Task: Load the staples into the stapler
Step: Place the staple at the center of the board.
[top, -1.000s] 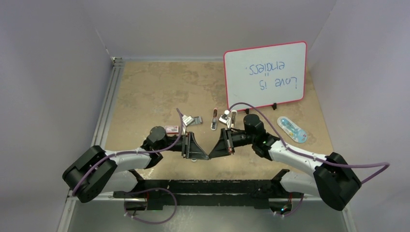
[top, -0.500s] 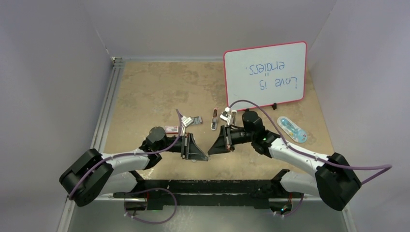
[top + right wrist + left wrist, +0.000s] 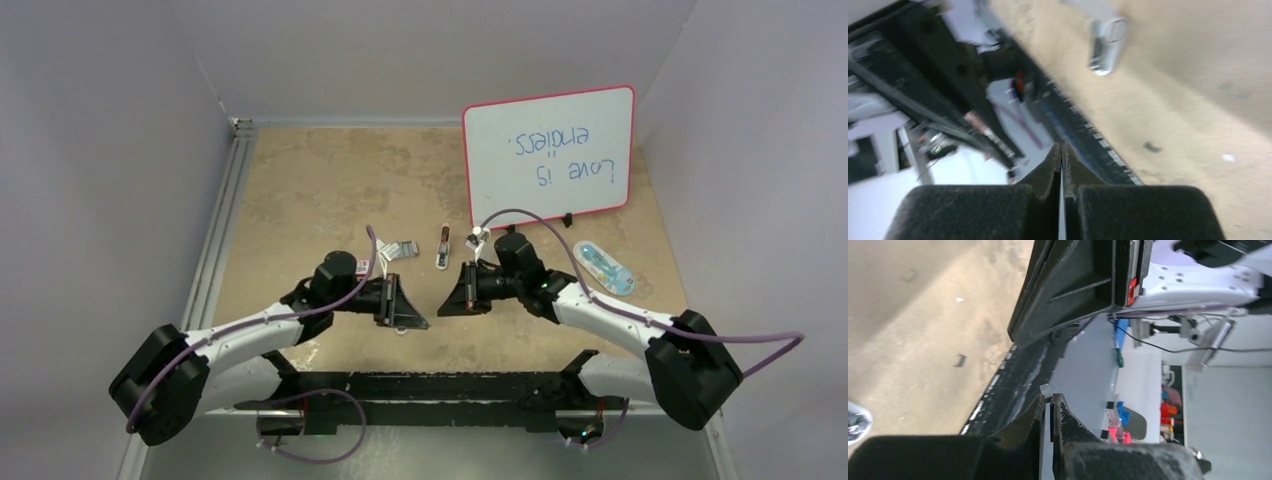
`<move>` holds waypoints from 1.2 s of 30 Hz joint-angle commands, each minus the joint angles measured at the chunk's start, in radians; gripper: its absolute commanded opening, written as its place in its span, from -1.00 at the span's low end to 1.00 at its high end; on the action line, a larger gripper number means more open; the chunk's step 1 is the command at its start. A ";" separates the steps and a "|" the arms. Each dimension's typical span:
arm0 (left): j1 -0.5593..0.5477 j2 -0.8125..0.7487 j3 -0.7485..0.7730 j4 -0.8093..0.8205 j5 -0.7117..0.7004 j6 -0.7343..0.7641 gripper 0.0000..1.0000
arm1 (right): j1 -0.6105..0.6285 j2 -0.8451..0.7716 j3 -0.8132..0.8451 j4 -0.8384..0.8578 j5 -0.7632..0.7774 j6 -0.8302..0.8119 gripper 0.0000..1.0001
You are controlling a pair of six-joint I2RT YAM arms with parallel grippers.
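My left gripper [image 3: 424, 324] hangs over the near middle of the table, its tip toward the right gripper. In the left wrist view its jaws [image 3: 1049, 397] are shut on a tiny silvery strip of staples [image 3: 1046, 389] that pokes out at the tips. My right gripper [image 3: 442, 311] faces it a short way off, shut [image 3: 1062, 148] with nothing showing between its fingers. The small white and dark-red stapler [image 3: 443, 248] [image 3: 1105, 42] lies on the table behind both grippers. The grey staple tray [image 3: 400, 248] and the red-pink box [image 3: 360, 267] lie behind my left arm.
A whiteboard [image 3: 548, 155] with writing stands at the back right. A blue-white oval object [image 3: 604, 267] lies at the right. A small white-silver piece [image 3: 473, 238] sits by the right wrist. The black base rail [image 3: 420, 385] runs along the near edge.
My left jaws have closed from partly open to shut. The left arm has come down a little. The right gripper has come down too.
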 commanded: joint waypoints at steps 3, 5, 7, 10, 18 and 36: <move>-0.009 0.106 0.191 -0.494 -0.115 0.200 -0.90 | -0.002 0.063 0.037 -0.179 0.373 -0.198 -1.00; -0.020 0.173 0.253 -0.598 -0.127 0.220 -0.89 | -0.003 0.062 0.034 -0.189 0.425 -0.203 -1.00; -0.049 0.238 0.324 -0.704 -0.163 0.244 -0.88 | -0.001 0.058 0.031 -0.196 0.454 -0.204 -1.00; -0.106 0.344 0.445 -0.860 -0.217 0.282 -0.88 | -0.001 0.042 0.024 -0.199 0.477 -0.205 -1.00; -0.201 0.578 0.777 -1.241 -0.320 0.406 -0.88 | -0.001 -0.024 -0.012 -0.204 0.504 -0.203 -1.00; -0.241 0.888 0.979 -1.505 -0.309 0.543 -0.89 | 0.000 -0.096 -0.036 -0.239 0.502 -0.229 -1.00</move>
